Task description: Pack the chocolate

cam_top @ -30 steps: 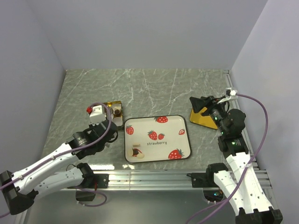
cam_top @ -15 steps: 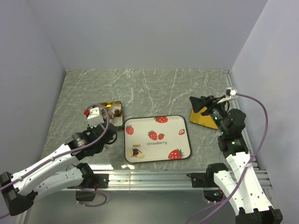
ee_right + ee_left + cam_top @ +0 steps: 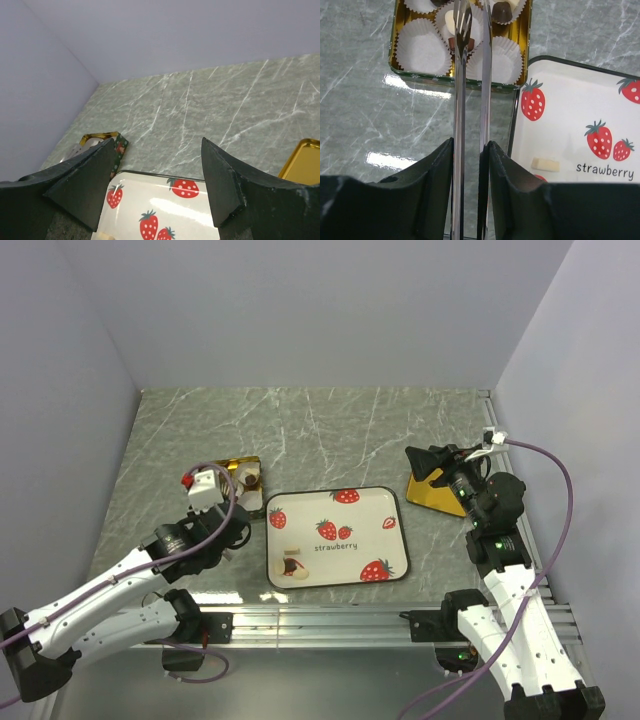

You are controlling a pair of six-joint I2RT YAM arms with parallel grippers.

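My left pincer [image 3: 470, 145] pinches metal tongs [image 3: 459, 100], tips at a brown chocolate [image 3: 462, 45] in the gold tin [image 3: 524, 47]. A white piece [image 3: 545, 164] lies on the strawberry tray [image 3: 560, 90]. My right pincer [image 3: 157, 142] hangs spread, empty.

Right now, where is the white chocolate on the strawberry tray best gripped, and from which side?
Grip the white chocolate across its two long edges, at mid-length, coming straight down from above. It lies flat on the strawberry tray, a low oblong, so the narrow span probably pinches best.
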